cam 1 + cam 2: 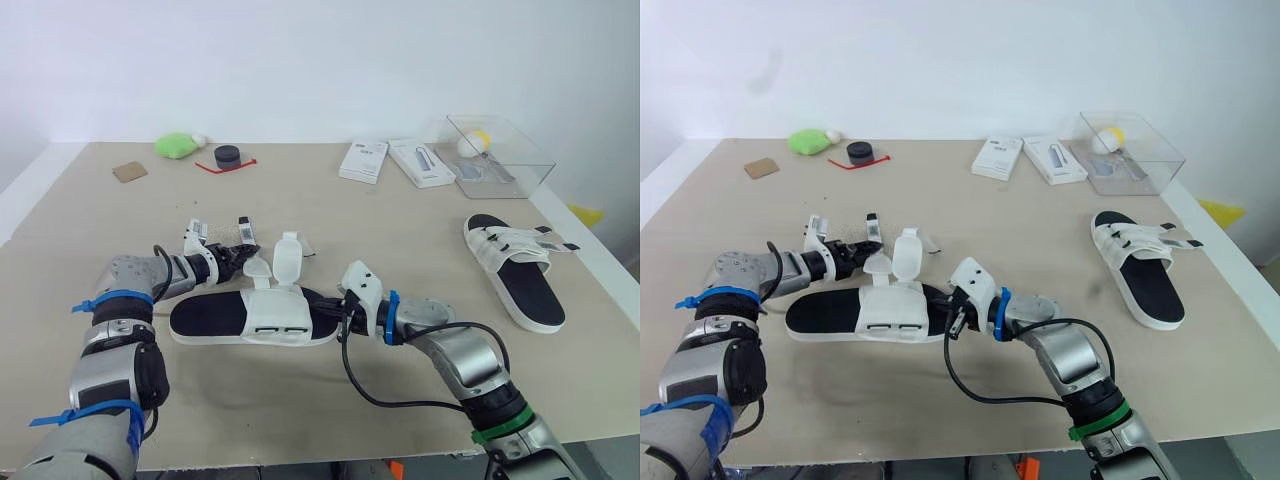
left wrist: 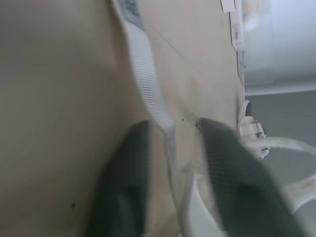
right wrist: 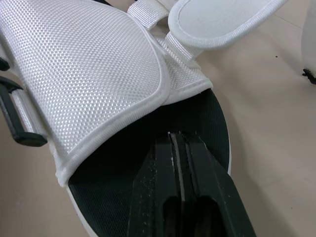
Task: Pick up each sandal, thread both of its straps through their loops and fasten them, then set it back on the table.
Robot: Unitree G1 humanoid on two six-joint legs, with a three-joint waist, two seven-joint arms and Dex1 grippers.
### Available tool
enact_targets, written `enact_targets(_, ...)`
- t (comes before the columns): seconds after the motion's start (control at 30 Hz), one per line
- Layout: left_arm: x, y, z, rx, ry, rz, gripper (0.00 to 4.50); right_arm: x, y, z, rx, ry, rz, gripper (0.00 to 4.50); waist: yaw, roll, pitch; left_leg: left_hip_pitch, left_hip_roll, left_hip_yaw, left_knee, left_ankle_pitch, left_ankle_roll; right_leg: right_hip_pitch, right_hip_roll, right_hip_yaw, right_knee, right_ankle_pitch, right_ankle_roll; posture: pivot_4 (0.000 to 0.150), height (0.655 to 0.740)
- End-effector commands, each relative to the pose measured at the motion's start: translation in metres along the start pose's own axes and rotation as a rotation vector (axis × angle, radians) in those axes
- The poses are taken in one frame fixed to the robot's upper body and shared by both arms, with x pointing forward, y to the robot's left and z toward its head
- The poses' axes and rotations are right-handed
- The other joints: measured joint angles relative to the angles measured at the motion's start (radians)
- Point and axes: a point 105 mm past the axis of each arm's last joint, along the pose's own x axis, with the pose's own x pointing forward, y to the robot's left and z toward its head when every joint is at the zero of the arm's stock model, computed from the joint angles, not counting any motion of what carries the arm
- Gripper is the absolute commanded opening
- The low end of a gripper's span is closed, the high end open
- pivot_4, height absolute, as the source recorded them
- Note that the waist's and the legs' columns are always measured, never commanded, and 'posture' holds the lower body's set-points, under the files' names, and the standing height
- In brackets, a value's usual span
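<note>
the right gripper (image 3: 178, 136) has its two black fingers pressed together, nothing between them, with the tips resting on the black footbed of the near sandal (image 1: 215, 318), just in front of the edge of its white mesh upper (image 3: 98, 69). in the head views this gripper reaches into the sandal's right end from the robot's right.

the left gripper (image 1: 240, 257) has its fingers (image 2: 123, 187) apart. a white ribbed strap (image 2: 148, 84) runs up between them over the table (image 1: 420, 230); it cannot be told whether either finger touches it. in the head views this gripper sits just behind the near sandal, beside the sandal's two white strap flaps (image 1: 287, 257), which stand up unfastened.

the near sandal lies flat and lengthwise across the front middle of the table, between the two grippers. the far sandal (image 1: 515, 268) lies flat towards the right edge, well apart from both grippers.

along the back of the table are a green object (image 1: 175, 146), a black round object (image 1: 228, 155), a brown square (image 1: 130, 171), two white boxes (image 1: 364, 160) and a clear box (image 1: 520, 165) with a yellow ball (image 1: 478, 140) inside.
</note>
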Motion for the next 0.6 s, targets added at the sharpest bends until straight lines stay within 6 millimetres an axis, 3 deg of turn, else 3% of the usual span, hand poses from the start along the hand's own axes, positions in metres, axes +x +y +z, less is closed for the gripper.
enact_targets(0.03,0.0,-0.009,0.012,0.009,-0.046,-0.017,0.05,0.0,0.001,0.009,-0.028,-0.024,-0.002,0.0,0.0,0.0,0.0,0.0,0.0,0.0,0.0,0.0,0.0,0.0,0.0,0.0,0.0,0.0,0.0,0.15,0.74)
enact_targets(0.23,0.003,-0.011,0.021,0.04,-0.115,-0.024,0.05,0.0,0.001,0.009,-0.031,-0.024,-0.001,0.0,0.0,0.0,0.0,0.0,0.0,0.0,0.0,0.0,0.0,0.0,0.0,0.0,0.0,0.0,0.0,0.15,0.74)
enact_targets(0.3,0.001,-0.028,0.028,0.154,-0.157,-0.093,0.05,0.0,0.002,0.01,-0.034,-0.024,0.0,0.0,0.0,0.0,0.0,0.0,0.0,0.0,0.0,0.0,-0.001,0.0,0.0,0.0,0.0,0.0,0.0,0.15,0.74)
enact_targets(0.47,-0.021,-0.104,0.028,0.625,-0.28,-0.407,0.05,-0.002,0.003,0.006,-0.053,-0.005,0.014,0.0,0.0,0.001,0.001,-0.001,0.001,0.0,-0.003,0.004,-0.017,0.001,0.0,0.0,0.0,0.001,0.0,0.15,0.74)
enact_targets(0.53,-0.031,-0.122,0.021,0.765,-0.31,-0.487,0.05,-0.003,0.004,0.004,-0.062,0.006,0.018,0.0,0.001,0.001,0.001,-0.002,0.001,0.0,-0.003,0.004,-0.021,0.001,-0.001,0.001,-0.001,0.001,0.0,0.15,0.74)
enact_targets(0.6,-0.036,-0.129,-0.004,1.167,-0.277,-0.514,0.05,-0.005,0.003,0.002,-0.067,0.015,0.021,0.0,0.0,0.001,0.0,-0.002,0.0,0.001,-0.003,0.004,-0.021,0.002,-0.001,0.001,-0.002,0.001,0.0,0.15,0.74)
